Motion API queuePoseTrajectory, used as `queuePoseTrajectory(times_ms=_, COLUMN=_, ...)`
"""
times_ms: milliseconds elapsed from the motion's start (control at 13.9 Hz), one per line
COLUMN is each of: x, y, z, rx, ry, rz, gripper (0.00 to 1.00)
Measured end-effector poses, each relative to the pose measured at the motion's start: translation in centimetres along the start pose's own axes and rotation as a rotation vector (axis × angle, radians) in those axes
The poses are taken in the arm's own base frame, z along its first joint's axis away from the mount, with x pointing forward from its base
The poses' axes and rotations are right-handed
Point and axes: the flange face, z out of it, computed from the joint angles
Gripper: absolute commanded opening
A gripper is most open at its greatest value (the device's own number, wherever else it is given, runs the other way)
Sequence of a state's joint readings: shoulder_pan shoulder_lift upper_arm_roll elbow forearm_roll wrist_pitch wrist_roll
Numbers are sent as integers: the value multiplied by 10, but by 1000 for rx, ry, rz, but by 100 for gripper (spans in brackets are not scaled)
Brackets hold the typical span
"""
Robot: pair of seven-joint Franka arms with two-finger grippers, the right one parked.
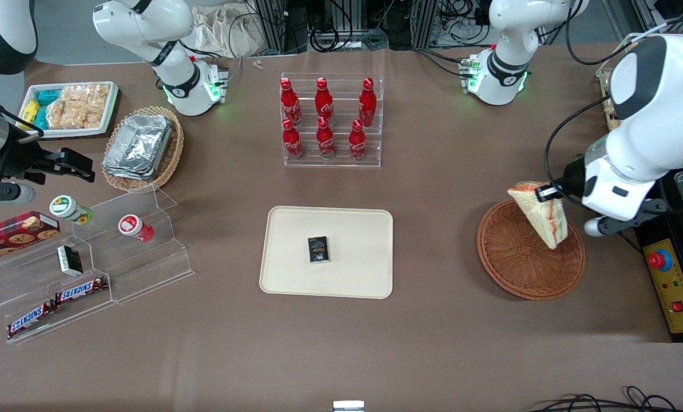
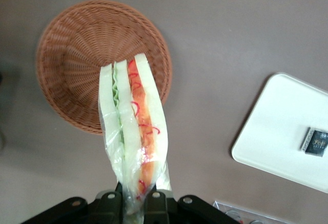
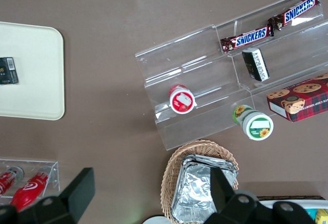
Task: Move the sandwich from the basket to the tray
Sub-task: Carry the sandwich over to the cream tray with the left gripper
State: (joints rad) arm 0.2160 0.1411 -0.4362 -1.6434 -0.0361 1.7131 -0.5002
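A brown table (image 1: 433, 240) fills the front view. At its centre lies the cream tray (image 1: 353, 274), a small black packet (image 1: 318, 249) resting on it. Toward the working arm's end of the table, at the right of that frame, sits the round wicker basket (image 1: 513, 263). Above the basket hangs the wrapped sandwich (image 1: 539, 214), lifted clear of the weave, its green and red layers showing in the wrist view. The left gripper (image 2: 134, 203) is clamped on one corner of the sandwich, fingers (image 2: 154, 206) pressed against the film.
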Motion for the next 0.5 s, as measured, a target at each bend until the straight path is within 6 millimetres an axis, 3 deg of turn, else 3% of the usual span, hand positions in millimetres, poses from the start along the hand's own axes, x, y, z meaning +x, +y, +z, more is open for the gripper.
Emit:
queuePoseTrajectory(times_ms=288, x=-27, y=95, z=41, rx=-73, ry=2, rz=187, gripper=0)
queuePoseTrajectory(times_ms=505, x=-54, y=167, z=86, rx=-130, ry=4, rz=294, gripper=0)
